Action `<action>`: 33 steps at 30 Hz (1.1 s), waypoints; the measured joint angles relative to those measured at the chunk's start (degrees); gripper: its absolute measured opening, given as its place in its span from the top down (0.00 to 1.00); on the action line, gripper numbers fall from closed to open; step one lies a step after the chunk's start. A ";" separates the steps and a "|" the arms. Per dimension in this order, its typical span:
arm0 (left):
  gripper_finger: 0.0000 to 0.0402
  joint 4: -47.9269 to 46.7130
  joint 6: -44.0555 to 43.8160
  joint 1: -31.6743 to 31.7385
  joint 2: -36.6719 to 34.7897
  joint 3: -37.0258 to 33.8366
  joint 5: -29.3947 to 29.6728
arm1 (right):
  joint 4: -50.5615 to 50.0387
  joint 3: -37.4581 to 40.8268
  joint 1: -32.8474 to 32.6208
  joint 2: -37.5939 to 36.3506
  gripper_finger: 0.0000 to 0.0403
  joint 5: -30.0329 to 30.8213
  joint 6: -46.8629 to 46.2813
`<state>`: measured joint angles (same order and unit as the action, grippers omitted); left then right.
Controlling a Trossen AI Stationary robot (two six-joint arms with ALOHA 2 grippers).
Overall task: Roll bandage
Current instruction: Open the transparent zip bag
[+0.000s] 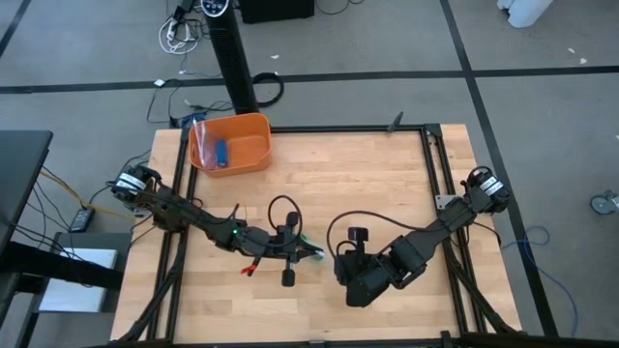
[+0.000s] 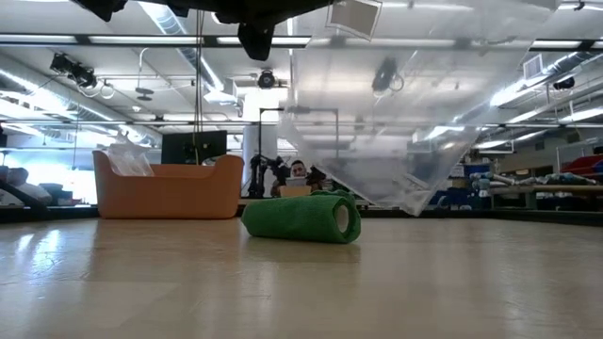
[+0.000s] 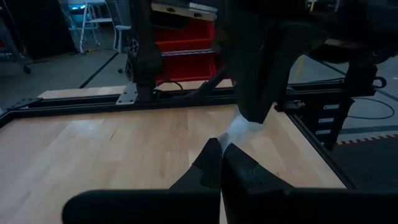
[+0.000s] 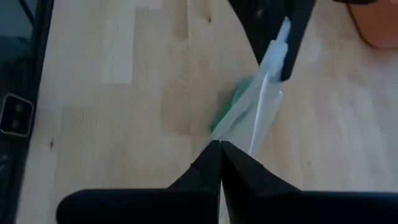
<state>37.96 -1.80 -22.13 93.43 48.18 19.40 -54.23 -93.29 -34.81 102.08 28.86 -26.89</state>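
Holding clear plastic bag (image 2: 415,122) stretched between them: left gripper (image 3: 222,163) and right gripper (image 4: 221,155), fingers pinched together on film, mid-frame in high view. Bandage (image 2: 303,217) lies rolled on table (image 2: 283,292), centre of low view, under bag. Looks soft, light, squashy; best gripped across roll's middle.

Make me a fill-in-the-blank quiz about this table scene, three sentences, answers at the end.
1. The bandage lies on the table as a green ____.
2. Both grippers, left and right, pinch a clear plastic ____ held above the table.
3. The bin in the table's corner is ____ in colour.

Missing words: roll; bag; orange
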 joint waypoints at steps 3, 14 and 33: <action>1.00 0.00 0.00 0.02 0.00 0.00 0.00 | -0.24 1.32 0.19 0.03 0.98 0.60 3.76; 1.00 1.64 -0.75 0.02 0.00 0.04 -0.59 | 2.41 4.38 2.22 0.11 0.96 6.33 1.60; 1.00 5.89 -3.11 -0.07 0.00 -2.19 -2.39 | 1.85 3.62 1.64 0.09 0.70 0.30 -12.09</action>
<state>43.85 -4.91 -22.20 93.43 45.99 17.01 -52.38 -89.67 -33.17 102.17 29.16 -38.98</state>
